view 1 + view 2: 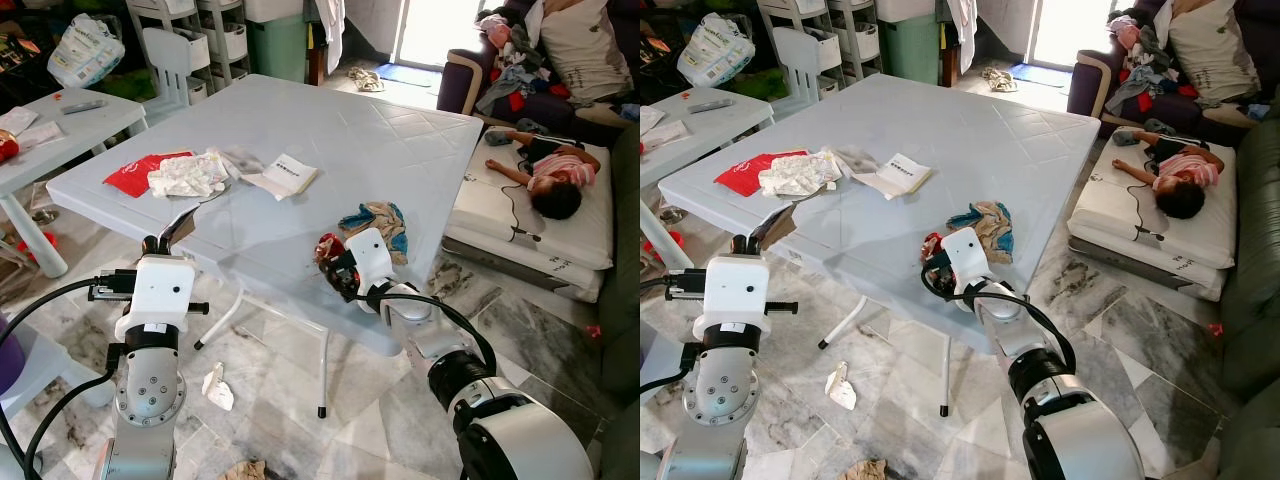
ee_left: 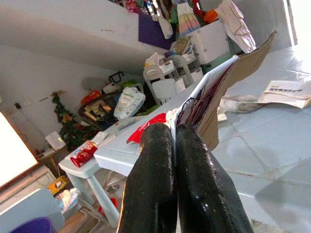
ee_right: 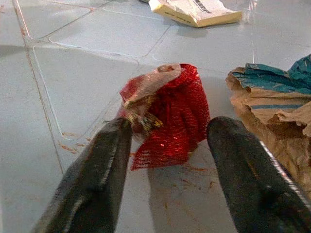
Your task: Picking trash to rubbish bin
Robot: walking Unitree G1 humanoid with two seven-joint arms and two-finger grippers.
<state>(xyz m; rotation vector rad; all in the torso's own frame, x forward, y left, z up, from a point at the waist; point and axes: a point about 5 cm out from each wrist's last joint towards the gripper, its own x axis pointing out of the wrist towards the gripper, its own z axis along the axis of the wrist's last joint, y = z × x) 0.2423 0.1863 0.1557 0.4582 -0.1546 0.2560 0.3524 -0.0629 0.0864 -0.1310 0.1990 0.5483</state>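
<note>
A red mesh net bag point(image 3: 167, 114) with crumpled plastic lies near the front edge of the pale blue table point(image 1: 400, 150). My right gripper point(image 3: 170, 125) is open, one finger on each side of the bag, low over the tabletop; in the left eye view the bag point(image 1: 327, 246) sits just ahead of that gripper point(image 1: 335, 264). My left gripper point(image 2: 175, 130) is shut on a flat piece of printed cardboard point(image 2: 228, 82). It holds the cardboard point(image 1: 182, 225) upright off the table's front left corner.
On the table lie a red packet point(image 1: 135, 172), a crumpled white wrapper point(image 1: 188, 175), a booklet point(image 1: 283, 175) and a crumpled teal-and-tan paper bag. A paper scrap point(image 1: 218, 388) is on the floor underneath. A person point(image 1: 550, 175) lies on a mattress point(image 1: 590, 235) to the right. A small white table point(image 1: 70, 120) stands left.
</note>
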